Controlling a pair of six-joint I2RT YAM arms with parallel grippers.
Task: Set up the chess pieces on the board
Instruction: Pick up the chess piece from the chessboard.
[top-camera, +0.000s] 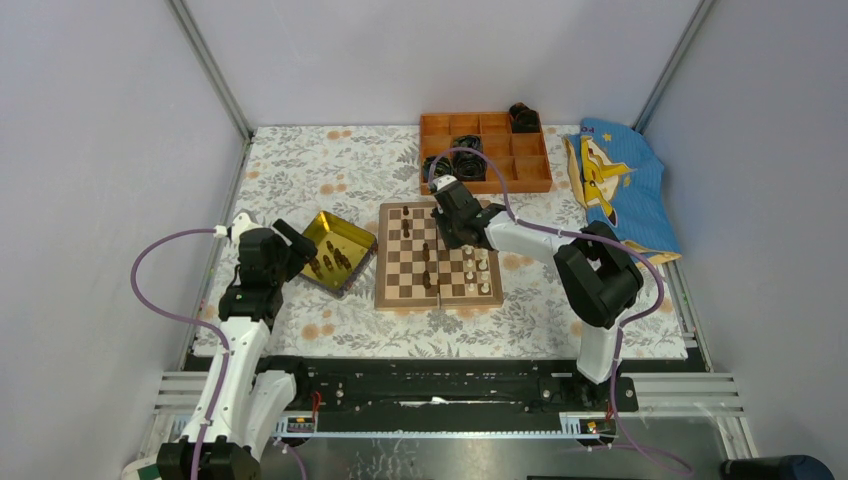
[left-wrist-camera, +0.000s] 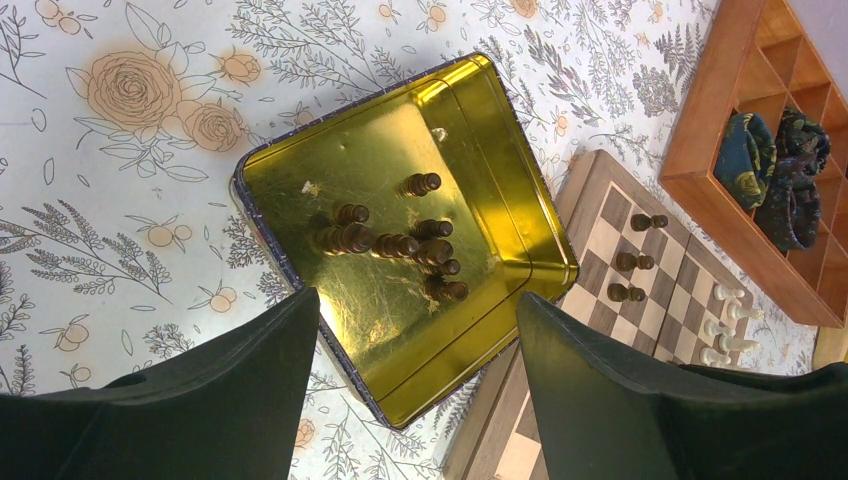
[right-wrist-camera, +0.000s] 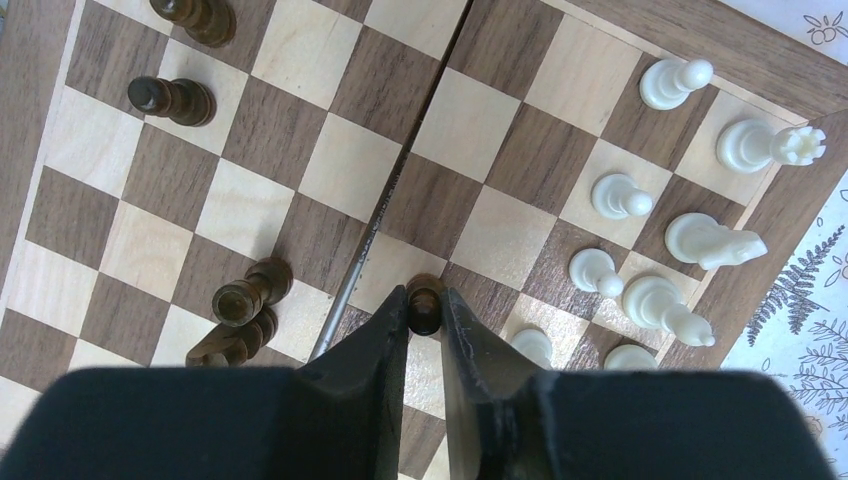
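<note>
Right gripper (right-wrist-camera: 425, 312) is pinched on a dark pawn (right-wrist-camera: 424, 296), pads either side of its head. The pawn is on the board (right-wrist-camera: 300, 160), just right of the seam (right-wrist-camera: 370, 240). I can't tell whether its base is on the square or just off it.

My read on handling: this thing is tiny, light, hard turned wood, round and likely slick. A light squeeze should be plenty, since too much could squirt it sideways out of the pads. The broad foot means it will stand steadily on release. I'd hold it where it's held now, high on the head and at a slant from above, and set it down flat.

It's crowded here. Two dark men (right-wrist-camera: 240, 305) sit just left of the pawn, and the cream men (right-wrist-camera: 690, 240) are clustered to the right, so there's little room for sideways drift.

The right arm reaches from its base at the right, elbow high, forearm running left and away over the board, wrist slanting down.

The left gripper (left-wrist-camera: 418, 305) is wide open and holding nothing, hanging above the gold tray (left-wrist-camera: 480, 150). More dark pieces (left-wrist-camera: 395, 243) stand bunched in the tray. That arm stands up at the near left, wrist bent down over the tray.
</note>
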